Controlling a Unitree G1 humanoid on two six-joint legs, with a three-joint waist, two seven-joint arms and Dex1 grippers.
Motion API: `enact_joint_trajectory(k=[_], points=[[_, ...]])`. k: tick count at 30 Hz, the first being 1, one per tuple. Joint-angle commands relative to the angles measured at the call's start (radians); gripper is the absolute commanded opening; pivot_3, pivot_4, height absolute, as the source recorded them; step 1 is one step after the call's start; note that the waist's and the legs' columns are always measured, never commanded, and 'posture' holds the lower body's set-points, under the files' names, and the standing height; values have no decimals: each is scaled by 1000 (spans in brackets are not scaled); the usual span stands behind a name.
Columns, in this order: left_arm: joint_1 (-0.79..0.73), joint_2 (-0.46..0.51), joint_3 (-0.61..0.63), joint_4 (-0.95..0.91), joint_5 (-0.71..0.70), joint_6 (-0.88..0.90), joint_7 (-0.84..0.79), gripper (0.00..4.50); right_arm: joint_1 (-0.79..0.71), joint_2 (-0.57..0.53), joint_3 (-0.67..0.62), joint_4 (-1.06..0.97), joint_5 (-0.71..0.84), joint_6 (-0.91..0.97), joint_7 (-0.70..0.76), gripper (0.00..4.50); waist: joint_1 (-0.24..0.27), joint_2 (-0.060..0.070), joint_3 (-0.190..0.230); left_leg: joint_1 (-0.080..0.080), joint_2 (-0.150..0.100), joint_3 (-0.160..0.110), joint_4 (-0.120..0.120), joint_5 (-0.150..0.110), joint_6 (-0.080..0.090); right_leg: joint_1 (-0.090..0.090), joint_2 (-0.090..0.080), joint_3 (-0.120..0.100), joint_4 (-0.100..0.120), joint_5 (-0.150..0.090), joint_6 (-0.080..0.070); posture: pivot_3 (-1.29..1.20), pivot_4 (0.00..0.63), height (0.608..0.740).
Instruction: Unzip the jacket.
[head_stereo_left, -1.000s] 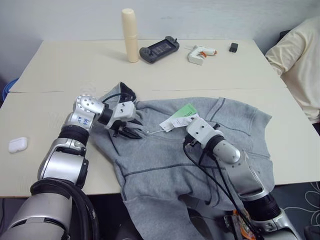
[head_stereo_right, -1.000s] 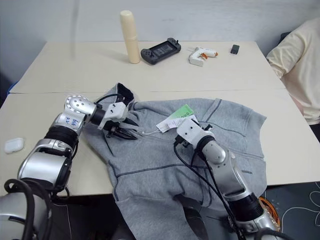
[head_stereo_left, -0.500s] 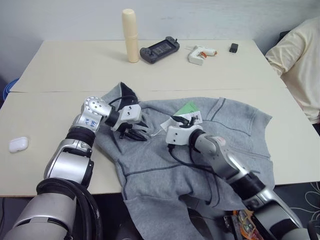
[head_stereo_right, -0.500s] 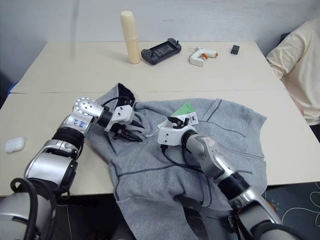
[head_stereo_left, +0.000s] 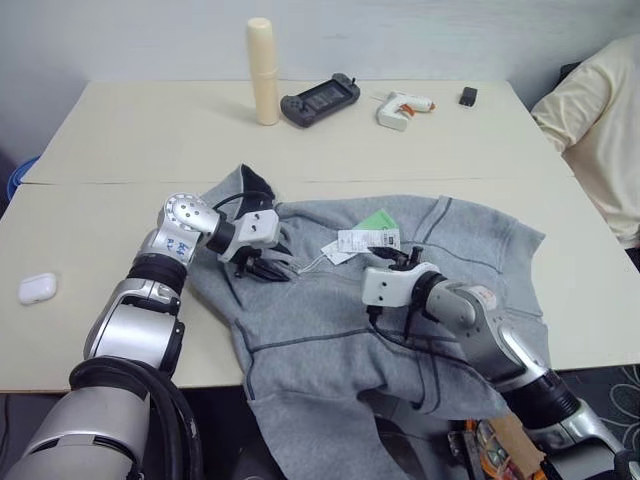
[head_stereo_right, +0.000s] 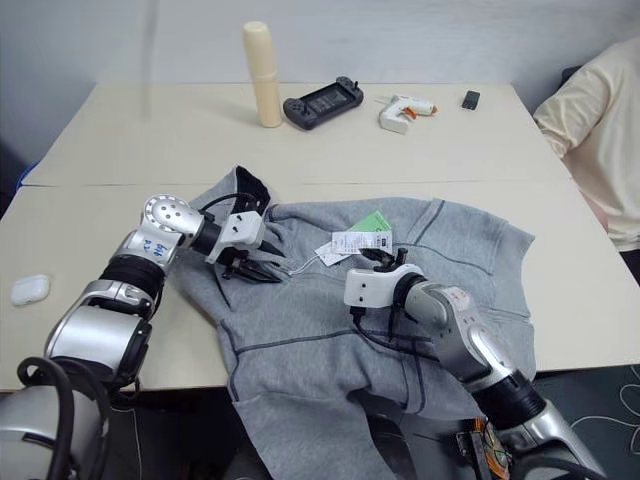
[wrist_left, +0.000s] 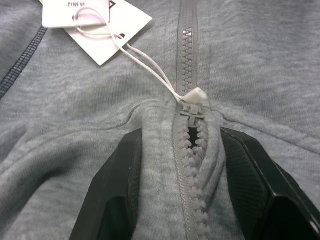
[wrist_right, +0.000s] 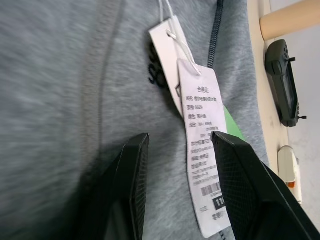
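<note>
Centre frame: left gripper (wrist_left: 187, 165) jaws clamped on the jacket (head_stereo_left: 400, 330) at its zipper; right gripper (wrist_right: 177, 150) jaws apart over the paper tags (wrist_right: 200, 145).

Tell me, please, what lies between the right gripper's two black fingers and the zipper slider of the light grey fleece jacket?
The white and green paper tags on their white string lie there on grey fleece, seen in both eye views; the right gripper is open over them.

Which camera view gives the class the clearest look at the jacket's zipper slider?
The left wrist view: the zipper slider sits close up on the jacket, between the left gripper fingers, which pinch the fabric on either side of the teeth. In the eye views it is too small to make out. The right wrist view shows the paper tags.
</note>
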Motion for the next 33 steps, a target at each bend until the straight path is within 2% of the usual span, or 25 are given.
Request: enact_joint_trajectory(k=[1,7,12,15,19,28,33], points=[[-4,-8,10,-11,-12,-4,4,2284,-25,42,9,22,-15,-8,-23,2068,-2,0,0,0,0,0,0,0,0,0,0,0,0,0,0,0,150,740],[-9,-16,12,-14,-14,2,1,2284,-186,152,46,272,-61,-78,-143,2068,-1,0,0,0,0,0,0,0,-1,0,0,0,1,0,0,0,150,740],[-13,-10,13,-8,-10,2,5,2284,-241,202,43,400,-49,-131,-204,2068,-1,0,0,0,-1,0,0,0,0,0,-1,-1,0,0,0,0,150,740],[-4,-1,9,-5,-6,0,1,2284,-246,211,31,414,-38,-135,-207,1463,-3,0,0,0,0,0,0,1,-1,0,0,-1,1,0,0,0,150,740],[7,14,-3,29,25,-19,41,2284,-228,206,25,406,-30,-137,-202,41,-4,0,0,0,0,0,0,1,-1,0,0,0,1,0,0,0,150,740],[-1,20,-14,126,75,-45,192,2284,-211,210,13,384,-19,-119,-200,14,-2,-1,0,3,0,0,0,1,-1,2,-1,0,2,0,0,0,150,740],[16,15,-34,149,89,-58,213,2284,-146,207,-83,248,37,-30,-200,14,0,-1,-1,3,0,-1,0,2,-1,3,-1,2,2,0,0,0,150,740]])
